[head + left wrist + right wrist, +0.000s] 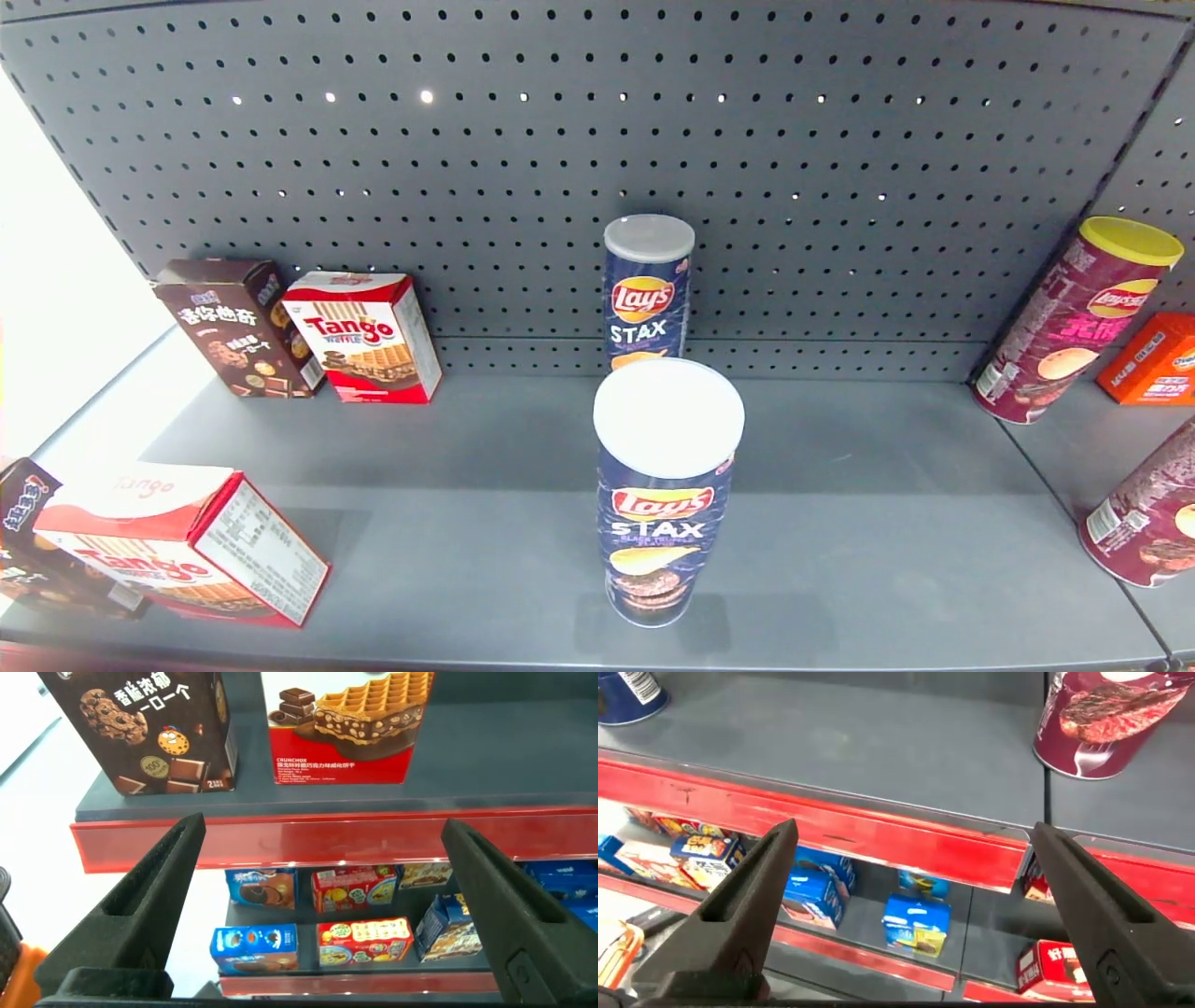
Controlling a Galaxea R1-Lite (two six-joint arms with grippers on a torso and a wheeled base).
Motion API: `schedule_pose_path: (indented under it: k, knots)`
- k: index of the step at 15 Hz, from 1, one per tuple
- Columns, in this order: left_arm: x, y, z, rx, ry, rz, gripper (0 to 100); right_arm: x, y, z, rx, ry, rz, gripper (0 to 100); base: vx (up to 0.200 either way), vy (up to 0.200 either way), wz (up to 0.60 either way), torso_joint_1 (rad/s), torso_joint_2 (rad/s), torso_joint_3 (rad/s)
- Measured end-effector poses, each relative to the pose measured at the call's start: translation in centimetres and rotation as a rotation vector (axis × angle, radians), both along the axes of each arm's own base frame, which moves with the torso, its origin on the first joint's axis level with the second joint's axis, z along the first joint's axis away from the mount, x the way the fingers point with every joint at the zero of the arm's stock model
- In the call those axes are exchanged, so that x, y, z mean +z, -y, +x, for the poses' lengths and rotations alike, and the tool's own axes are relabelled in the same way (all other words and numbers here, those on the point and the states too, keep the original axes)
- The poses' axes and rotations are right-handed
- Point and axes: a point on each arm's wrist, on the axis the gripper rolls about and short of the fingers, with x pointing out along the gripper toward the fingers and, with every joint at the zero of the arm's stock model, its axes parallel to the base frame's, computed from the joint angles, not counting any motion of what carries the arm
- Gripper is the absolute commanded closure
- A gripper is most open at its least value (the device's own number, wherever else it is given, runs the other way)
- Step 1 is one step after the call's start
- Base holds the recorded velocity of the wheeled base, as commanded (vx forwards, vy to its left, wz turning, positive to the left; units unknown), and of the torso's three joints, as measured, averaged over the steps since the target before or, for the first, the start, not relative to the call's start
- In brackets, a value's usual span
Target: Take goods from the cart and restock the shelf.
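On the shelf, the far chip can stands at twelve o'clock from the near chip can; my left gripper and right gripper gape, seemingly empty.

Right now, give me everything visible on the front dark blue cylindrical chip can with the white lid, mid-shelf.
The dark blue chip can is a tall, cardboard-looking cylinder closed by a flat white lid. Its label shows a red-and-yellow logo, white lettering and pictured chips. It stands upright near the front of the grey metal shelf, mid-width, directly ahead of a matching can by the pegboard. Only the shelf touches it.
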Motion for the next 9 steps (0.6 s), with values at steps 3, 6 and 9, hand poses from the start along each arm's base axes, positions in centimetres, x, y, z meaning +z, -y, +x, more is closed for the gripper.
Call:
schedule_pose_path:
  k: [3,6,9]
  knots:
    - [0.01,0.00,-0.02,-0.001,-0.003,0.000,0,0.02,-0.18,0.03,-0.105,-0.010,-0.002,0,0.000,0.000,0.00,0.000,0.00,0.000]
    - [0.06,0.00,-0.02,0.000,0.001,0.000,0,-0.04,-0.40,-0.32,-0.254,0.032,0.007,0,0.000,0.000,0.00,0.000,0.00,0.000]
    - [0.02,-0.01,-0.01,0.003,0.001,-0.004,0,-0.14,-0.41,-0.61,-0.258,0.070,0.012,0,0.000,0.000,0.00,0.000,0.00,0.000]
